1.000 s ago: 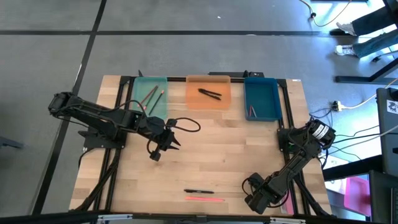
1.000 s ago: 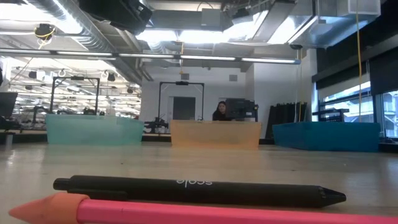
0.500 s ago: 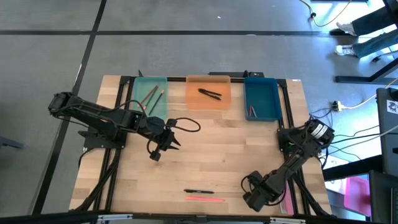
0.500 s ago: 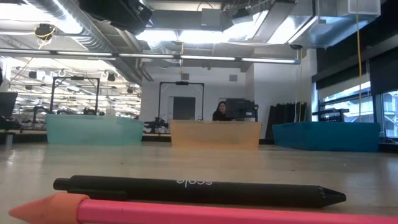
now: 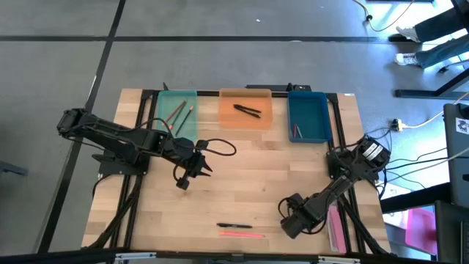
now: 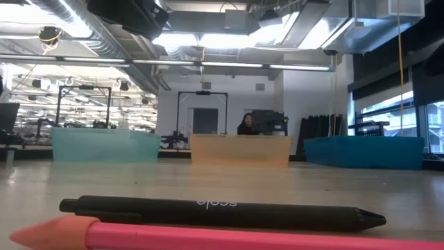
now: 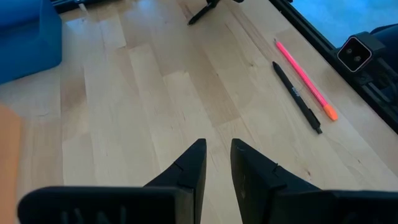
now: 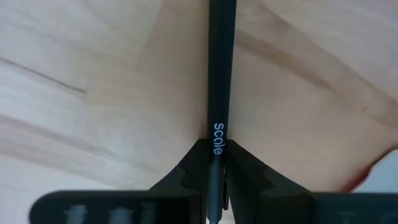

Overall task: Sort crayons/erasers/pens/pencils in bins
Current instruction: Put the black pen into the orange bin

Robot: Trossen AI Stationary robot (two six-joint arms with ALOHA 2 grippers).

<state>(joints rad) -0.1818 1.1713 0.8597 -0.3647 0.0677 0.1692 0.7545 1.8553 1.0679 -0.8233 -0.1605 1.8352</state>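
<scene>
The right claw [image 5: 290, 223] hung low over the near right part of the table [image 5: 256, 176], pinching a black pen [image 8: 222, 62] between its fingers [image 8: 186, 171]. That pen ran straight out ahead of the claw, its white lettering just past the fingertips, with bare wood beneath it.

To that claw's side, toward the table's middle, lay a second, loose pen [image 5: 234, 226] with a pink pencil [image 5: 242, 235] just beside it on the near side, the two roughly parallel and apart from each other.

The left claw [image 5: 184, 181] hovered over the left-centre of the table. Its fingers [image 7: 189, 168] stood slightly parted with nothing between them. The loose pen and pink pencil lay well ahead of it.

The three bins stood in a row along the far edge, well away from both claws: the teal bin [image 5: 163, 117] held pencils [image 5: 179, 114], the orange bin [image 5: 227, 117] held two pens [image 5: 247, 111], and the blue bin [image 5: 322, 117] held a thin reddish stick [image 5: 297, 132].
</scene>
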